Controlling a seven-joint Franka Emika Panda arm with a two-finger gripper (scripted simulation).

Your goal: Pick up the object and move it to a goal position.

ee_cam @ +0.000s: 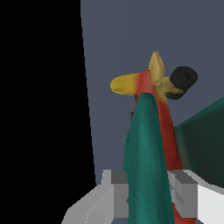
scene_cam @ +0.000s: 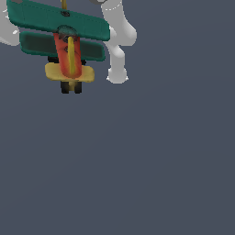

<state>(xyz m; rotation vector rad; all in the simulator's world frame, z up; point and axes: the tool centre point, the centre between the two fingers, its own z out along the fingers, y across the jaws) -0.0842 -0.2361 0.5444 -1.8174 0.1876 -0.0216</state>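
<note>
Surface (scene_cam: 151, 165): a flat, even slate-grey plane that fills almost all of the exterior view; no edge, seam or marking shows on it. In the wrist view the same grey lies beyond the fingers, far side of the plane's tail.
Room: no walls or furniture can be made out; in the wrist view a solid black area borders the grey along a straight, nearly vertical line, off to one side of the fingers.
Arm (scene_cam: 117, 34): white, rounded links at the upper edge of the exterior view, one segment ending in a blunt cap just beside the biplane's wing tips.
Biplane (scene_cam: 69, 46): teal-green upper and lower wings, red-orange body, yellow tail and small black wheels; it sits at the upper part of the exterior view's left. Whether it rests on the surface or is clear of it cannot be told.
Fingers (ee_cam: 148, 197): two pale grey pads, one on each side of a teal-green wing, closed against it so the wing fills the gap between them; the red-orange body runs away from the fingers toward the yellow tail and a black wheel at the far end.
</note>
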